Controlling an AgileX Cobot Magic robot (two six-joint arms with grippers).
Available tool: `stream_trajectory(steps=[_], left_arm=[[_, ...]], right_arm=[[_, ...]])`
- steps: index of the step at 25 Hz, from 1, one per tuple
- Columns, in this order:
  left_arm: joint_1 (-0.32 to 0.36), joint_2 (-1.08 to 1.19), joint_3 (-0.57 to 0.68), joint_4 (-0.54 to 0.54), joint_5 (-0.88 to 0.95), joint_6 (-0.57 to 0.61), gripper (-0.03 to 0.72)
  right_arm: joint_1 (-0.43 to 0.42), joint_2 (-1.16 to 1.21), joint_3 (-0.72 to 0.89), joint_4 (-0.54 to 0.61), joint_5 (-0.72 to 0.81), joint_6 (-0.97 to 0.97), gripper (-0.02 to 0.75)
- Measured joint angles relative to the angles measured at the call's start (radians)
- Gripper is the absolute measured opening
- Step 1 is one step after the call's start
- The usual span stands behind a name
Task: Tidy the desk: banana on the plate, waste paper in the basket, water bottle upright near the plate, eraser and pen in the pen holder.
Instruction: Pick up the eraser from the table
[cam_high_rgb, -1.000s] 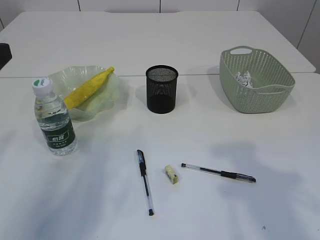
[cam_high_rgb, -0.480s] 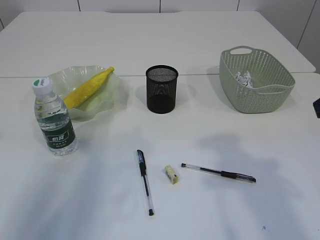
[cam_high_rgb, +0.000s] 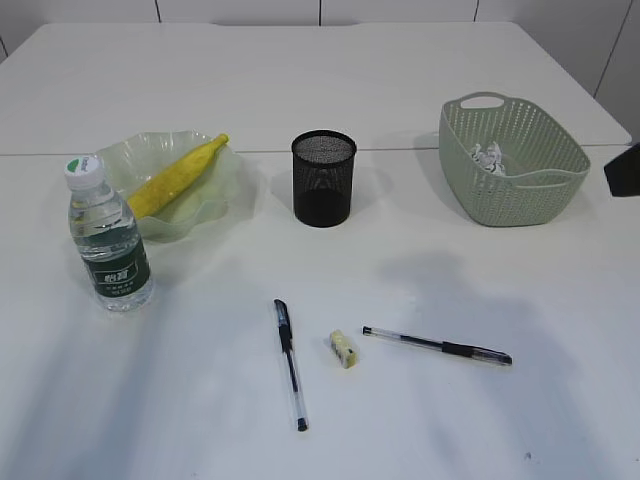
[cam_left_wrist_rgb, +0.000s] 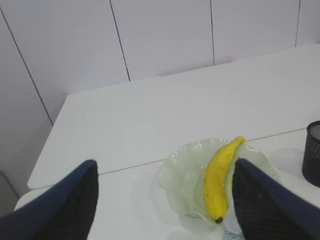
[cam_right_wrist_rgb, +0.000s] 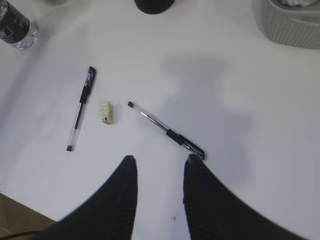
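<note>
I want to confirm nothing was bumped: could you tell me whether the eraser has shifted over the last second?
No. The eraser still lies between the two pens, level with the same spot below the pen holder as before.

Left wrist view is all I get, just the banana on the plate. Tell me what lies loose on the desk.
Observer: The left pen, the eraser and the right pen lie flat in a row in front of the pen holder.
Operator: Report the basket.
Observer: It holds crumpled waste paper.
Operator: Now the right gripper.
Observer: It hangs open above the desk, well away from the right pen, touching nothing.
</note>
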Motion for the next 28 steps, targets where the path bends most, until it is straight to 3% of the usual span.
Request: stream_trajectory(steps=[28], left_arm=[[0.014,-0.068,0.0,0.002,0.055,0.002,0.593]], right_arm=[[0.0,0.167,-0.131,0.12,0.036,-0.106,0.241]])
